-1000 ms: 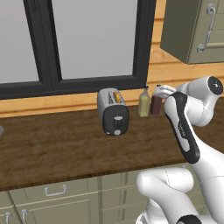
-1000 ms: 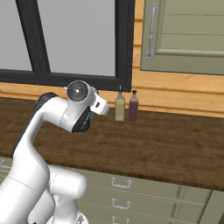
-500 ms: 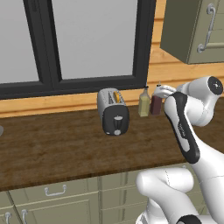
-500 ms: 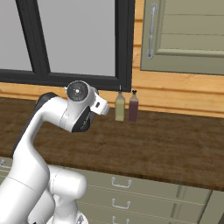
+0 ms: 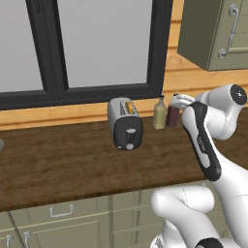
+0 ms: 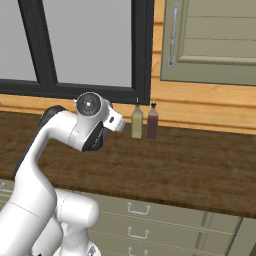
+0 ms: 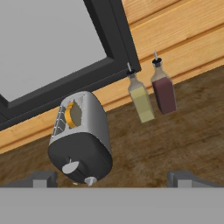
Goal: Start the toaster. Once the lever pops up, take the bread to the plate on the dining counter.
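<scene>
The silver toaster (image 5: 124,122) stands on the dark wood worktop (image 5: 58,164) under the window, its black end panel facing the room. A golden bread slice (image 5: 129,107) sits down in one slot; in the hand view the bread (image 7: 73,114) shows in the toaster (image 7: 83,131). The small pale lever (image 7: 90,180) sits on the black panel, above the round dial (image 7: 70,167). My gripper (image 7: 113,178) is open wide with nothing between its fingers, held above the worktop to the right of the toaster and apart from it. The plate and the dining counter are out of view.
An olive bottle (image 5: 159,113) and a dark red bottle (image 5: 172,115) stand against the wooden back wall right of the toaster, close to my hand (image 5: 180,101). Wall cabinets (image 5: 213,29) hang at upper right. Drawered cabinets (image 5: 63,218) run below the worktop.
</scene>
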Robot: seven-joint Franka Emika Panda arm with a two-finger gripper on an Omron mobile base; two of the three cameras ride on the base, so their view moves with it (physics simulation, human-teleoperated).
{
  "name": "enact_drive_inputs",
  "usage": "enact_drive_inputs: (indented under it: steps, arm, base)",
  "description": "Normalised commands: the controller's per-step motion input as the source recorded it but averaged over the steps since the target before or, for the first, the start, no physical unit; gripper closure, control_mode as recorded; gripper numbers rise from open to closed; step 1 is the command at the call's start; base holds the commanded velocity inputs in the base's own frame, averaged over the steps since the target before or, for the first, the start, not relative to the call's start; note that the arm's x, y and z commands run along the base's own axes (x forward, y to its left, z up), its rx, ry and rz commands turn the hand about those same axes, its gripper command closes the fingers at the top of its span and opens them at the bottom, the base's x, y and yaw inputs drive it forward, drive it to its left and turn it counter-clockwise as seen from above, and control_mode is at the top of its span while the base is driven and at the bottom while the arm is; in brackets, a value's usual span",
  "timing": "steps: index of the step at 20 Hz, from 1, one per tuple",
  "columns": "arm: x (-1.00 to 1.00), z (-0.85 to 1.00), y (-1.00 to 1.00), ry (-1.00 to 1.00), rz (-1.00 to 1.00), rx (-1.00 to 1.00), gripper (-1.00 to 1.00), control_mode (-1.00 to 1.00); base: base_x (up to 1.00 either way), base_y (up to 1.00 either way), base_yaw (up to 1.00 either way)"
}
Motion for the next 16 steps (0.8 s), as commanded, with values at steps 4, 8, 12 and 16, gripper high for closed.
enact_drive_inputs:
  steps: [4, 8, 12, 16]
  arm:
    - [0.00, 0.00, 0.27, 0.00, 0.00, -0.04, -1.00, -1.00]
    - [0.00, -0.02, 0.94, -0.02, 0.00, -0.13, -1.00, -1.00]
    - [0.00, 0.00, 0.79, 0.00, 0.00, -0.05, -1.00, -1.00]
    - [0.22, 0.00, 0.39, 0.00, 0.00, 0.00, -1.00, -1.00]
  base:
    - [0.00, 0.00, 0.00]
    - [0.00, 0.00, 0.00]
    - [0.00, 0.00, 0.00]
    - [0.00, 0.00, 0.00]
